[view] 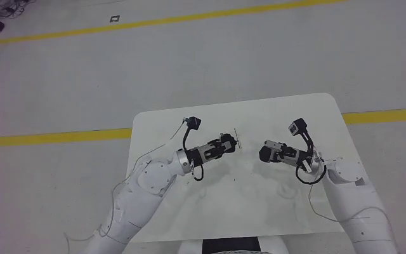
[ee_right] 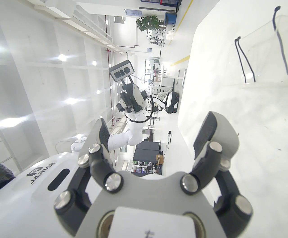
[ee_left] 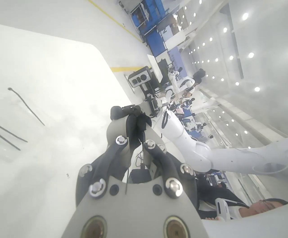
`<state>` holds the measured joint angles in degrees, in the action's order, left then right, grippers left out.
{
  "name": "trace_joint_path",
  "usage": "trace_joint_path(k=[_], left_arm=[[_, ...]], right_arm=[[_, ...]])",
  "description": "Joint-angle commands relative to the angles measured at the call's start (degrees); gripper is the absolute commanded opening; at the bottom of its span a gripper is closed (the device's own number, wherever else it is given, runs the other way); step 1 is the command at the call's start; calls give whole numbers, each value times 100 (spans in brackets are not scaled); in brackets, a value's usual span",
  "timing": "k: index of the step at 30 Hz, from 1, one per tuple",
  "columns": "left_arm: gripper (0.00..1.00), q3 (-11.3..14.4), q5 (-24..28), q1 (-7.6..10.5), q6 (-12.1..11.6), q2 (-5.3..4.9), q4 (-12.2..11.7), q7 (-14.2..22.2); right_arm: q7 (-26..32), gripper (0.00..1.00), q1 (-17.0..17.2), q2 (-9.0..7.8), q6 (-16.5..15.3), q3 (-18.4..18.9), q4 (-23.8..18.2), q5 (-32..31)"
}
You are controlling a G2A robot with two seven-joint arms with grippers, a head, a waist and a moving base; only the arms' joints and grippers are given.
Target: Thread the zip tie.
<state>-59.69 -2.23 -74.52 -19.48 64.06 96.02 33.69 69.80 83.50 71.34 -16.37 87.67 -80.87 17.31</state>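
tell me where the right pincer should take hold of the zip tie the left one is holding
Grip the free stretch of the zip tie that sticks out past the left pincer, probably coming in level from the side of the right pincer. The strap points forward out of the left pincer, and the open right pincer faces it across the gap.

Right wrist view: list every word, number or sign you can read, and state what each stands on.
Text that can be quoted: "JARVIS".
On the body shell: a maker's logo with that word.
On the right gripper: a mark on its base plate, cut off at the picture's edge, unreadable.
In the room behind: signs too small to read.
On the table and the zip ties: no print.
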Motion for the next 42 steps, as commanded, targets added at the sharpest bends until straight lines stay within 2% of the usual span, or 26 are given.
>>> trace_joint_path(k=[1, 19, 22, 25, 27, 31, 37, 42], left_arm=[[0, -67, 288, 110, 0, -11, -107, 128], [0, -67, 288, 110, 0, -11, -107, 128], [0, -67, 288, 110, 0, -11, -107, 128], [0, -67, 288, 110, 0, -11, -107, 128], [0, -67, 288, 110, 0, -11, -107, 128], [0, -67, 288, 110, 0, -11, -107, 128], [0, -67, 288, 110, 0, -11, -107, 128], [0, -66, 287, 35, 23, -13, -121, -57]], right_arm=[[0, 100, 0, 0, 0, 0, 0, 0], [-36, 100, 2, 0, 1, -4, -8, -19], [-96, 100, -110, -40, -37, -120, -155, -591], [-119, 100, -306, -77, -161, -244, -130, -1176], [-182, 100, -477, -98, -311, -392, -106, -1698], [-485, 100, -826, -107, -311, -861, -212, -2730], [-961, 100, -1160, -102, -311, -1437, -371, -3633], [-1458, 100, -1283, -128, -311, -1657, -351, -4159]])
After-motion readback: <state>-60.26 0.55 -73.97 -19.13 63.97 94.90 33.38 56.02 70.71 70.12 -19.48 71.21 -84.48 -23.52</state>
